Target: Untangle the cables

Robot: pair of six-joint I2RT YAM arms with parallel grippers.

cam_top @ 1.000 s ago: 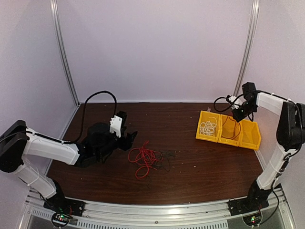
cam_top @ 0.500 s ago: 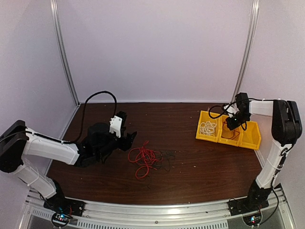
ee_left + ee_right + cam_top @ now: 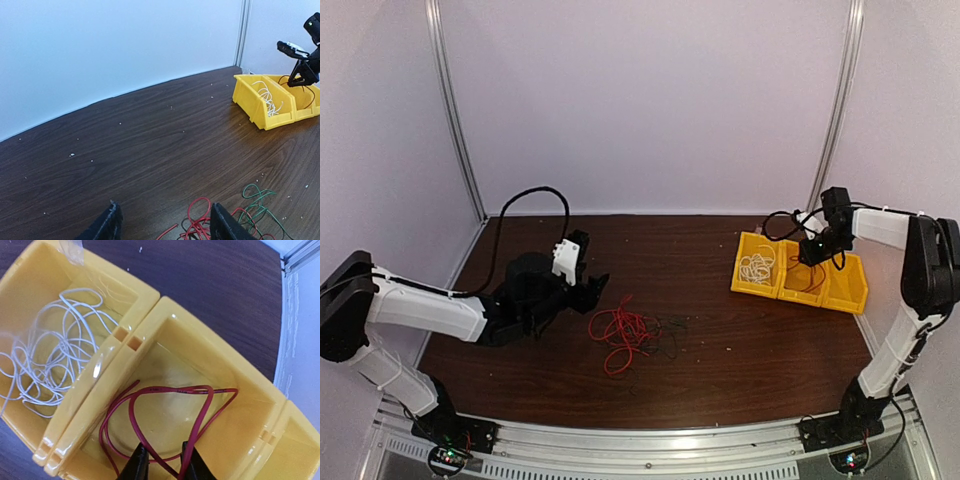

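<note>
the wrist view's bottom edge crops the right hand (image 3: 164, 454) and red cable (image 3: 190, 388).

Open tabletop (image 3: 705, 290) between central cable tangle (image 3: 625, 332) and yellow bins (image 3: 847, 290) at right

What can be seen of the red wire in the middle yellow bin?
The red wire is thin, glossy and flexible, dark red, bent into a few loose loops. It lies on the floor of the middle bin. Its near loops run between the parted fingers of the right hand; contact there is unclear.
</note>
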